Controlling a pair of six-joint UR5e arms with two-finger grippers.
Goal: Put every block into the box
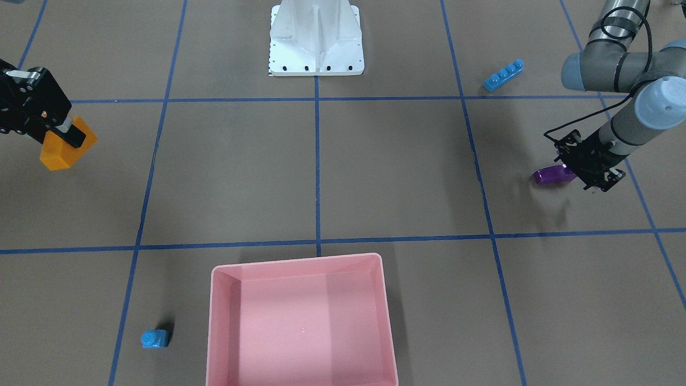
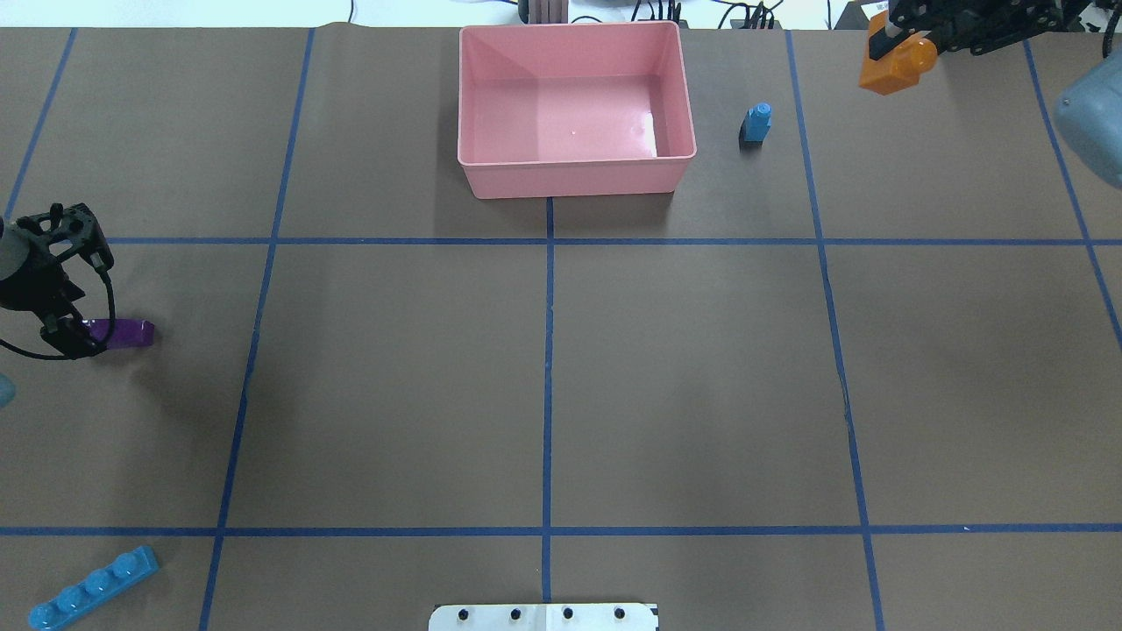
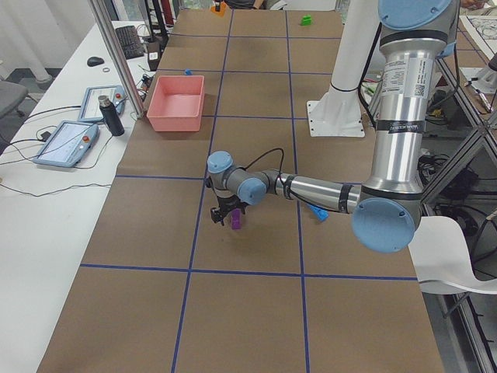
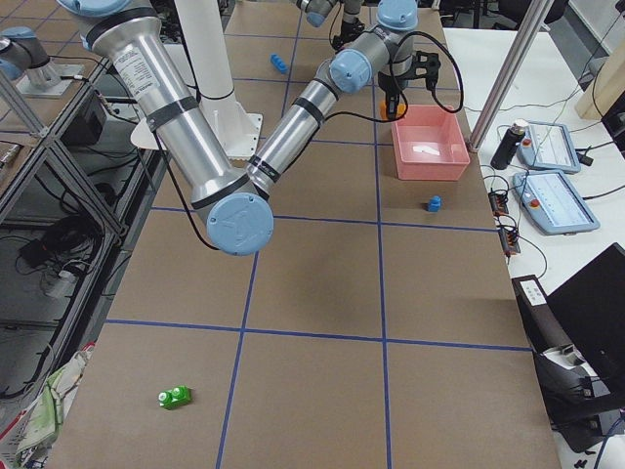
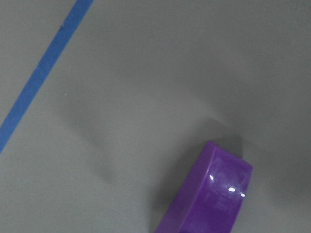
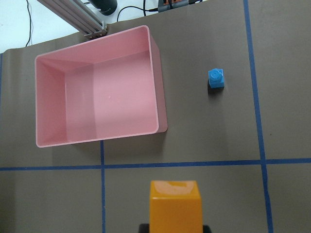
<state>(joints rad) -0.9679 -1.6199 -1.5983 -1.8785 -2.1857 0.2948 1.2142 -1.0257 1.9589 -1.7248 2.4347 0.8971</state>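
Nothing is lying in the box [image 1: 300, 261] yet; it is sitting at 12 o'clock overhead. Your right gripper [image 1: 67, 134] is clamping the orange block [image 1: 64, 153] at 1 o'clock, and your left gripper [image 1: 576, 171] is open by the purple block [image 1: 549, 176] at 9. The blue cube [image 1: 154, 338], long blue block [image 1: 502, 75] and green block [image 4: 175, 397] are waiting on open counter.
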